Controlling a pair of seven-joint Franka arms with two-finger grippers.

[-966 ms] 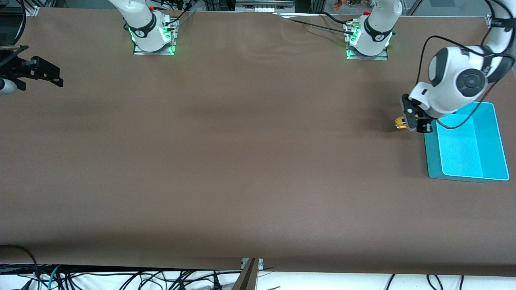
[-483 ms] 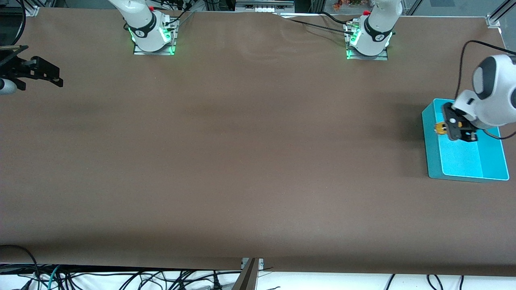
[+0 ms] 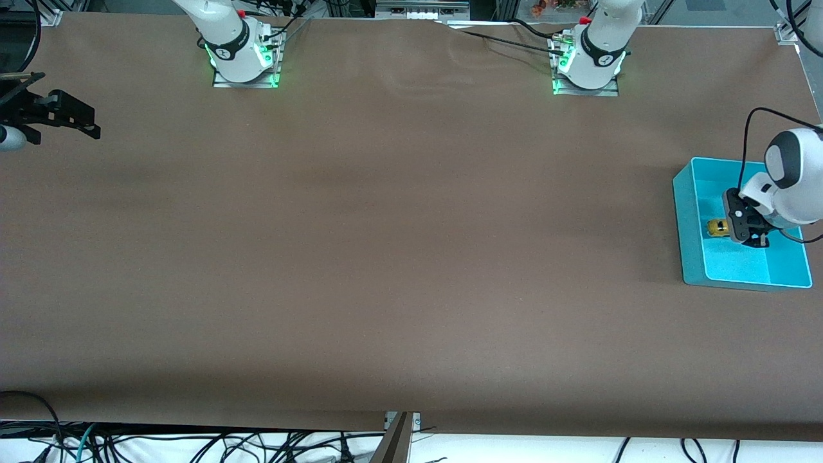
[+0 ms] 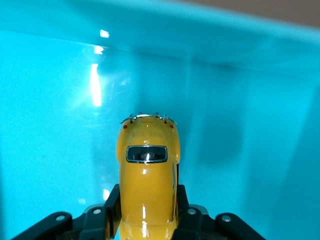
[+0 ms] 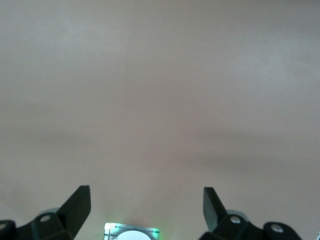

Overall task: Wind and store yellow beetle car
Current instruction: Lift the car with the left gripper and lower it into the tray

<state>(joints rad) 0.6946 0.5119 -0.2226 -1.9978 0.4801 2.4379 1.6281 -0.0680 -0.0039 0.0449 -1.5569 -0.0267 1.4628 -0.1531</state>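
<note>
- left gripper (image 3: 733, 229) inside the cyan bin (image 3: 691, 257) at the left arm's end of the table (image 3: 386, 257), clamped on the yellow beetle car (image 3: 717, 227)
- left wrist view: car's rear window, fingers (image 4: 111, 206) on both flanks, bin wall close
- right gripper (image 3: 87, 125) waits over table edge, fingers apart
</note>
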